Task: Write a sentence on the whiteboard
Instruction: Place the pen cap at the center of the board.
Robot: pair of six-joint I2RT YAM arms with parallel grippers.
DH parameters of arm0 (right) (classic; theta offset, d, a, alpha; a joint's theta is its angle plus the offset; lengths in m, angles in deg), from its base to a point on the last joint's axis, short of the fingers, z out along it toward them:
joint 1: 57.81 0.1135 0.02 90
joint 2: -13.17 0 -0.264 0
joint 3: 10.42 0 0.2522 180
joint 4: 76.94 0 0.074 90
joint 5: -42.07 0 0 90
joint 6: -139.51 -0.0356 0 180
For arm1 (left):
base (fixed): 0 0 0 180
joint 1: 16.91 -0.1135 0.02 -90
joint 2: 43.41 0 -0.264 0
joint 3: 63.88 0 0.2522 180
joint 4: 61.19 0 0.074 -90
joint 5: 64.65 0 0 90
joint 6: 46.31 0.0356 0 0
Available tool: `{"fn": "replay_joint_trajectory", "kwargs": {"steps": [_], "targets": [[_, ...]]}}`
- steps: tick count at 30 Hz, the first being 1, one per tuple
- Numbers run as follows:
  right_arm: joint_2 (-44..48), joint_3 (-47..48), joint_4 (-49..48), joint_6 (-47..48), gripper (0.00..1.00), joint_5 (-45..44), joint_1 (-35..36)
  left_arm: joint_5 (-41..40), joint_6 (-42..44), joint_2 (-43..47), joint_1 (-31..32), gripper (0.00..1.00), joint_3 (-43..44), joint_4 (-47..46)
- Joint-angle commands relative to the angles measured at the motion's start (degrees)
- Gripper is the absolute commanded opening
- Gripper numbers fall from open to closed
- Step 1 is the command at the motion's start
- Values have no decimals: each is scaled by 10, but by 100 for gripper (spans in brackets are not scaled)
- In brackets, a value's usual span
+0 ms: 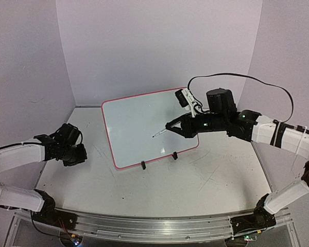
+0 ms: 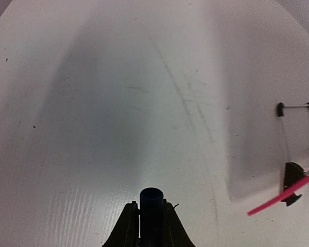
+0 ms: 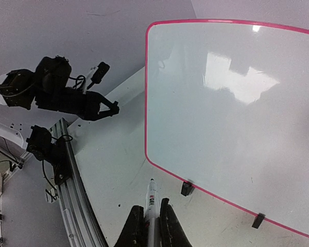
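1. Board position. The board (image 1: pixel 139 121) stands on the surface (image 1: pixel 206 180), leaned back on 2 black feet (image 1: pixel 143 165) at its lower rim. Its face shows no lettering in any view; the sentence is judged not yet begun.

2. Right claw. The right claw (image 1: pixel 171 125) is clamped on a marker (image 1: pixel 159 134). The marker's long axis runs straight out between the fingers, tip forward. In the right wrist view the marker (image 3: pixel 151 198) points past the board's lower left corner, and the tip sits against bare surface, not against the board (image 3: pixel 237 103). The tip is therefore judged apart from the face, near its lower half.

3. Left claw. The left claw (image 2: pixel 152 206) is closed narrow on a dark blue cap (image 2: pixel 151 198), low over the surface, well apart from the board's left rim.

4. Governing relation. The board lies ahead and to the right of the marker tip as the right wrist camera sees it. The right arm is the nearer of the 2. The next move calls for swinging the tip toward the upper left of the face and closing until it touches, with light pressure, since the board rests only on its feet and could slide or tip back.
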Motion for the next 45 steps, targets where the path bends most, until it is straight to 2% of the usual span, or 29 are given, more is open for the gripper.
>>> {"fn": "replay_joint_trajectory", "kwargs": {"steps": [1,3,6,12,19,23,25,33,36,38,42,45], "targets": [[-10,42,-55,9,0,-1,3,63,-12,-88,-36,0,0,5],[-15,44,-67,5,0,3,4,73,-24,-137,-36,0,1,11],[-21,39,-93,-5,0,11,5,39,-39,-153,-33,0,-4,14],[-47,35,-111,-17,0,20,5,16,-39,-191,-31,15,-4,18],[-58,36,-117,-16,0,14,5,7,-44,-231,-17,18,3,17],[-67,38,-116,-13,0,13,5,8,-39,-226,-17,27,4,18],[-73,40,-116,-12,0,11,5,10,-42,-218,-17,36,1,19],[-116,88,-95,30,0,-35,20,-7,-27,-159,-18,39,41,63],[-156,149,-74,60,0,-64,34,-9,8,-111,-29,47,84,106],[-169,171,-73,78,0,-72,41,15,27,-77,-49,53,99,113],[-195,218,-52,105,0,-107,54,79,70,-21,-83,76,136,110],[-220,259,-42,134,0,-119,65,162,110,15,-102,80,142,43]]}}
